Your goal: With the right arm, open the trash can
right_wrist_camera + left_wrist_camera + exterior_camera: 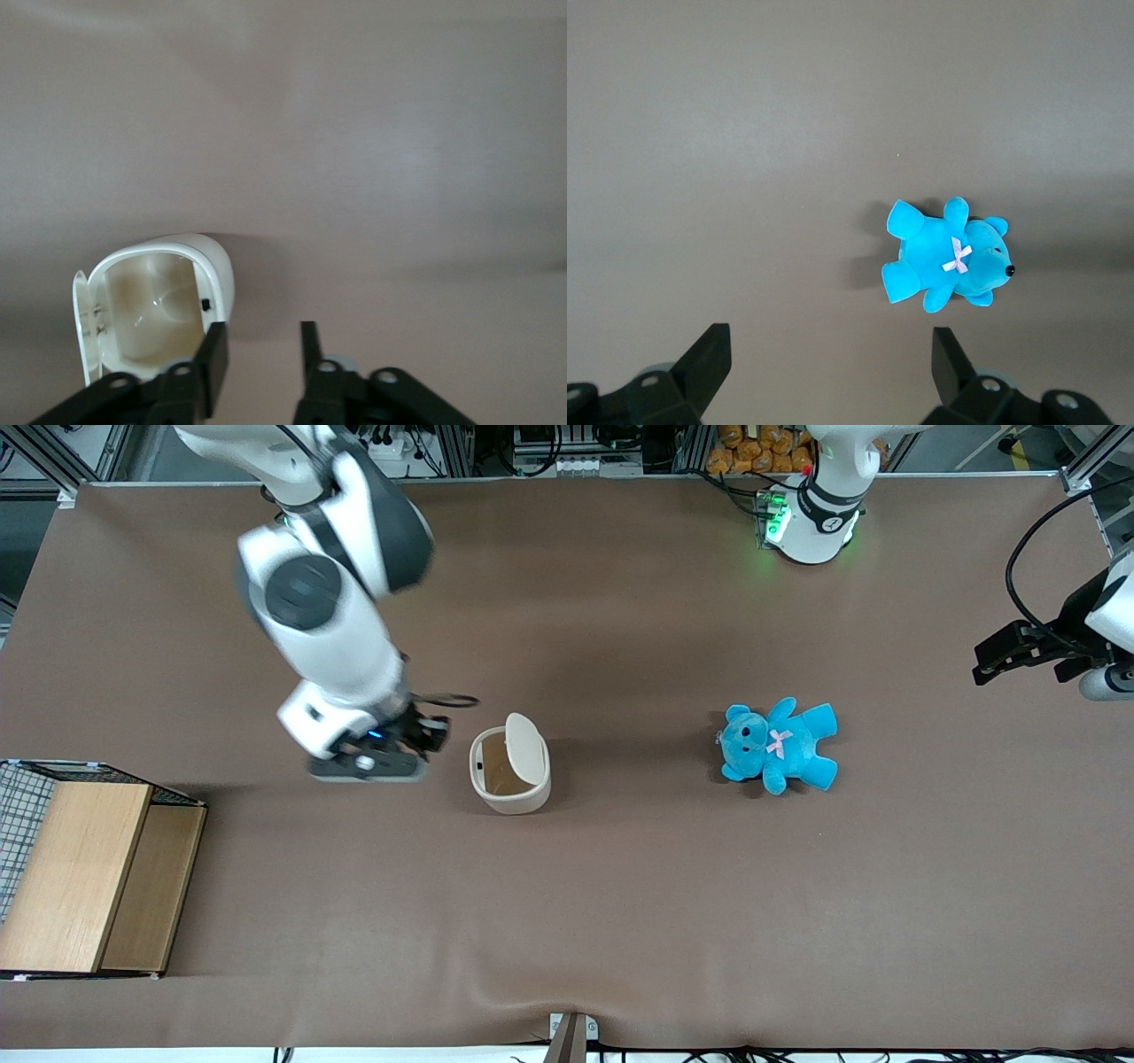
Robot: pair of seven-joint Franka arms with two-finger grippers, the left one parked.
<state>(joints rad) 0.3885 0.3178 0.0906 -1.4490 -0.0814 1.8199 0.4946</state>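
The cream-white trash can (509,784) stands upright on the brown table. Its flat lid (524,748) is swung up and stands nearly on edge, so the empty inside shows. The right arm's black gripper (432,735) hovers high beside the can, toward the working arm's end of the table. In the right wrist view the gripper (262,341) is open and holds nothing. Both fingers are well above the can's rim (218,270), and the can's hollow inside (151,310) is in plain sight.
A blue teddy (778,744) lies on the table toward the parked arm's end, also in the left wrist view (948,264). A wooden box (89,877) and a wire basket (19,815) sit at the working arm's end, nearer the front camera.
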